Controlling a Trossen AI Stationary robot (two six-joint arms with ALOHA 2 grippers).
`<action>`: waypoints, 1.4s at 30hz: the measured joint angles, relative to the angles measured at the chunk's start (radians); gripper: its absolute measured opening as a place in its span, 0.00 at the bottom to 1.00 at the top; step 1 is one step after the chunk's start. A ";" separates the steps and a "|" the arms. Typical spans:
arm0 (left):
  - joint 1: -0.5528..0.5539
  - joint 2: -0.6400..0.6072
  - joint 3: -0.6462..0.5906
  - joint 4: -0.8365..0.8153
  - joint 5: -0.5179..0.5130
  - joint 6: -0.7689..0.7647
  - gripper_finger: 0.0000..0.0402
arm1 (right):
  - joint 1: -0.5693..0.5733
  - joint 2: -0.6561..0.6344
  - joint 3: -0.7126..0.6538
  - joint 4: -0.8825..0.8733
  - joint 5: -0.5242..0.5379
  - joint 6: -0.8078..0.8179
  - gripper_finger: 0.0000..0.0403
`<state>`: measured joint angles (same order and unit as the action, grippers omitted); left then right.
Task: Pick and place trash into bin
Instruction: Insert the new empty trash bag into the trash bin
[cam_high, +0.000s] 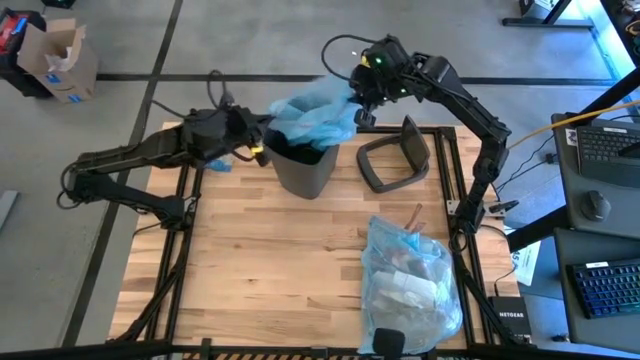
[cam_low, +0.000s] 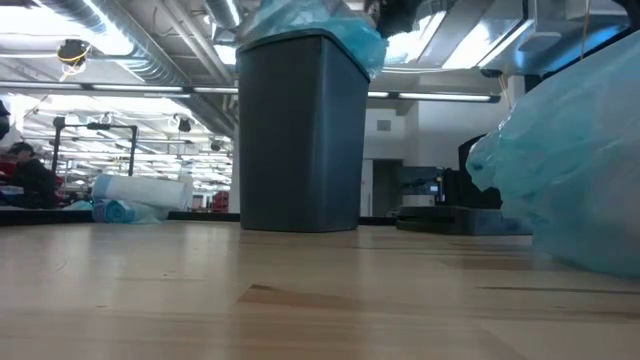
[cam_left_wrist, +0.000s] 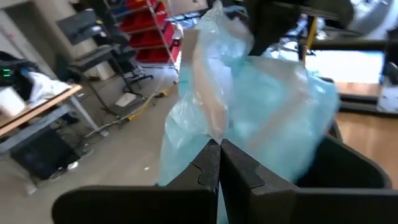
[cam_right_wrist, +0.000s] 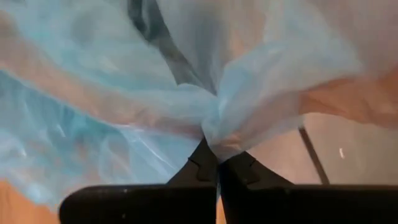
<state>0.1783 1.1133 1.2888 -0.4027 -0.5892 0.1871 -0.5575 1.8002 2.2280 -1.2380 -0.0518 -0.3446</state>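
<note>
Bin (cam_high: 303, 168) between lid (cam_high: 394, 158) and roll (cam_low: 140, 190)

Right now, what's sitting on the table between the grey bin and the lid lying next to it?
Nothing: in the high view, only bare wood separates the bin from the lid on the table.

Left arm reaches in high from the left edge of the bench, elbow folded back — left gripper (cam_high: 258, 143) at the bin's near-left rim, jaws pinched tight on the liner. Right arm arches over from the right, right gripper (cam_high: 357, 98) up high, jaws clamped on liner too.
</note>
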 joint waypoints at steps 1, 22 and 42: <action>0.000 -0.013 0.000 0.000 -0.013 0.000 0.00 | 0.000 -0.002 0.000 0.030 -0.013 0.005 0.00; -0.003 -0.143 -0.043 -0.032 -0.014 -0.031 0.00 | 0.012 0.147 0.000 0.375 0.124 -0.108 0.00; -0.045 -0.143 -0.060 0.004 0.013 -0.042 0.00 | 0.029 0.179 -0.072 0.551 -0.178 -0.101 0.00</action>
<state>0.1336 0.9705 1.2293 -0.3988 -0.5762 0.1452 -0.5287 1.9797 2.1558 -0.6874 -0.2300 -0.4456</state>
